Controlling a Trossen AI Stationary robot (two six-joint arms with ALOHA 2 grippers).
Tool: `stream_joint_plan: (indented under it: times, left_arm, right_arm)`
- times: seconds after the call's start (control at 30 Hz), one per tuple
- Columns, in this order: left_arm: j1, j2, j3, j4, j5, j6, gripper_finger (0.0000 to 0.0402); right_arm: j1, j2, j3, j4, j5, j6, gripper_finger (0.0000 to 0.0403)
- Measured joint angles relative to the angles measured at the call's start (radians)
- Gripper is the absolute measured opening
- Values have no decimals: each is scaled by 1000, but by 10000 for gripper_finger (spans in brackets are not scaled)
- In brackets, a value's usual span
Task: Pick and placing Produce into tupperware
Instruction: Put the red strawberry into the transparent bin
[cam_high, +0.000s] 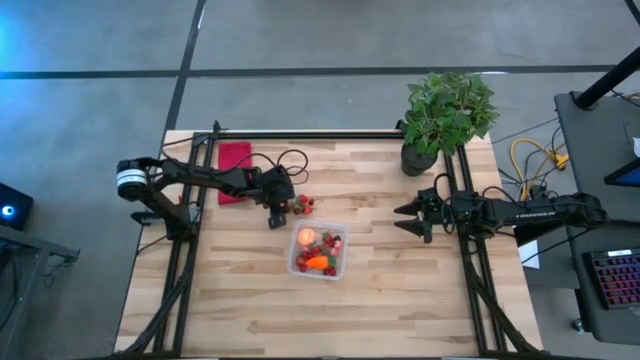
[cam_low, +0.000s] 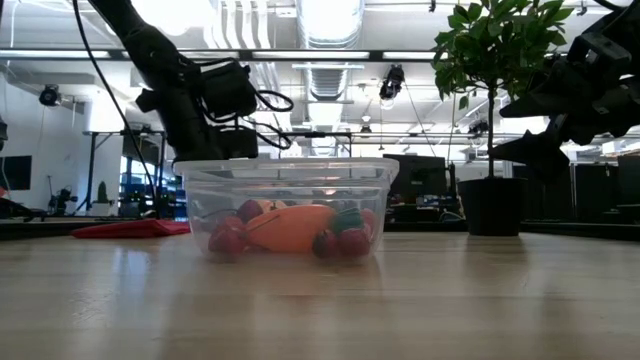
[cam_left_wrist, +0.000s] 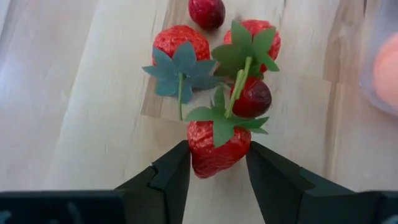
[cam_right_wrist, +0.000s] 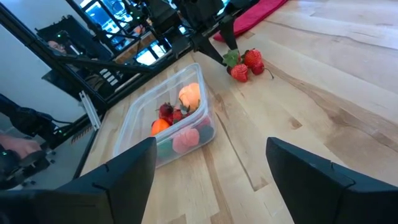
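Several red strawberries with green leaf tops (cam_left_wrist: 180, 46) lie in a cluster on the wooden table, just behind the clear tupperware (cam_high: 296, 262). The tupperware holds an orange carrot (cam_high: 316, 263), a pale round fruit (cam_high: 307, 237) and some berries. My left gripper (cam_left_wrist: 217, 155) slants down over the cluster and is shut on the nearest strawberry (cam_left_wrist: 214, 146). In the right wrist view the cluster (cam_right_wrist: 245, 62) lies under the left gripper. My right gripper (cam_high: 408, 218) waits open at the table's right side, holding nothing. My left gripper pinches the nearest strawberry between its two fingers, which lie on the two sides of the red body (cam_left_wrist: 198, 163) near the pointed end. The fingers slant down from the table's left. The leaf top points away from the gripper, against the other berries.
A red cloth (cam_high: 234, 172) lies at the far left behind the left arm. A potted plant (cam_high: 445, 115) stands at the far right corner. Bare wood stretches along the table's near side.
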Motion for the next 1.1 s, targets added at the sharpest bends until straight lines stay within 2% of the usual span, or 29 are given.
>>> stream_joint_plan:
  times: [0.17,0.3,0.5,0.6,0.8,1.1]
  left_arm:
    - [-3,-59,7,1,5,-37,140]
    - [-12,-153,7,-17,13,-73,140]
    - [-72,-280,4,-1,226,-223,140]
    - [-142,-304,4,18,253,-244,140]
    - [-240,-264,4,69,256,-249,141]
    - [-257,-132,56,142,251,-404,149]
  right_arm:
    - [0,0,0,0,0,0,297]
    - [0,0,0,0,0,0,293]
    - [0,0,0,0,0,0,292]
    - [0,0,0,0,0,0,295]
    - [0,0,0,0,0,0,294]
    - [0,0,0,0,0,0,295]
